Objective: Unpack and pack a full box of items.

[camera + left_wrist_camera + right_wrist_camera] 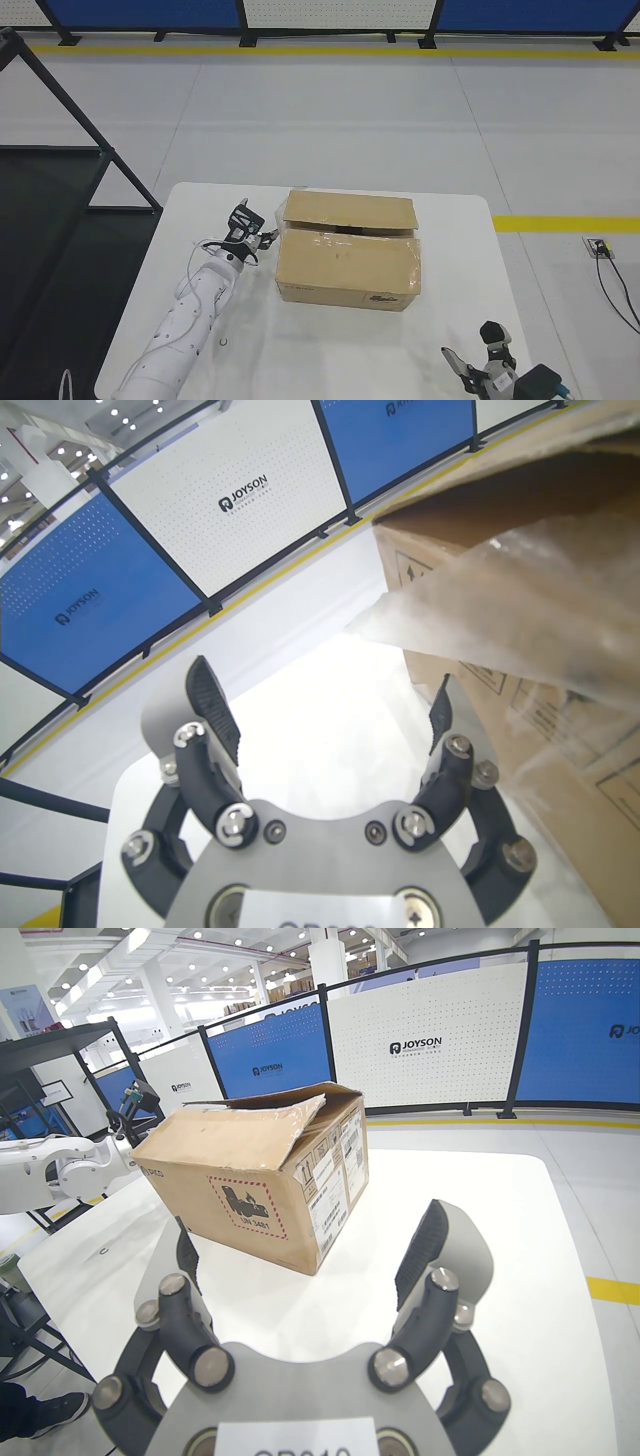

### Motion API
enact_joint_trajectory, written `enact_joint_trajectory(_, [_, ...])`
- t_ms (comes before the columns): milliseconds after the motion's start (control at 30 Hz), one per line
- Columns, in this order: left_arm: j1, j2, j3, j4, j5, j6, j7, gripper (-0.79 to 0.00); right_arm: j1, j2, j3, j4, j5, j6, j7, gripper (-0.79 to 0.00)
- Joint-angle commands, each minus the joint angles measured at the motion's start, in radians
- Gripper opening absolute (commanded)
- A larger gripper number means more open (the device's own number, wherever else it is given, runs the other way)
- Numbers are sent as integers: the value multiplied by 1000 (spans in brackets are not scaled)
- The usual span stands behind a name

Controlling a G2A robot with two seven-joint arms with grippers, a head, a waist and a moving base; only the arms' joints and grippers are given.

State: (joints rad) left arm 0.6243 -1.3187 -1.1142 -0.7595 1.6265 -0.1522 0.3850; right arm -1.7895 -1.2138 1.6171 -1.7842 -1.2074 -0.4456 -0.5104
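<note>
Box (347, 262) on table (450, 330), flaps (350, 210) part-lifted. Left gripper (320, 680) wide open, empty, just beside its flap edge; right gripper (307, 1228) open, empty, box well ahead.

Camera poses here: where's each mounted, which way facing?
Top view: above the arms, looking down at table and cardboard box; shows left arm, left pincer, right pincer.
Left wrist view: on left wrist, facing the box's taped side close up; own open pincer.
Right wrist view: on right wrist, facing the box across the table; own open pincer, left arm beyond.
Shared: all see the box; top and right wrist show the left arm.
</note>
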Motion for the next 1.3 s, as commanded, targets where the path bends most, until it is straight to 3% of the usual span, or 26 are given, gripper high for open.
enact_joint_trajectory(0, [-6,-4,4,6,-10,5,10,0,-3,0,2,-2,2,2,-2,0])
enact_joint_trajectory(267, [-14,-14,-9,15,-63,55,87,0,-8,0,1,-12,-1,7,0,0])
enact_joint_trajectory(533, [13,1,-67,-5,-89,84,164,0,2,0,-7,-15,-7,7,8,0])
enact_joint_trajectory(833, [140,35,-157,-140,-95,88,199,0,18,-1,-18,-2,-8,0,10,0])
enact_joint_trajectory(1100, [278,64,-209,-248,-6,104,143,0,28,0,-19,6,-5,-5,16,0])
enact_joint_trajectory(1267, [325,73,-212,-269,46,88,117,0,42,0,-28,5,-10,-11,33,0])
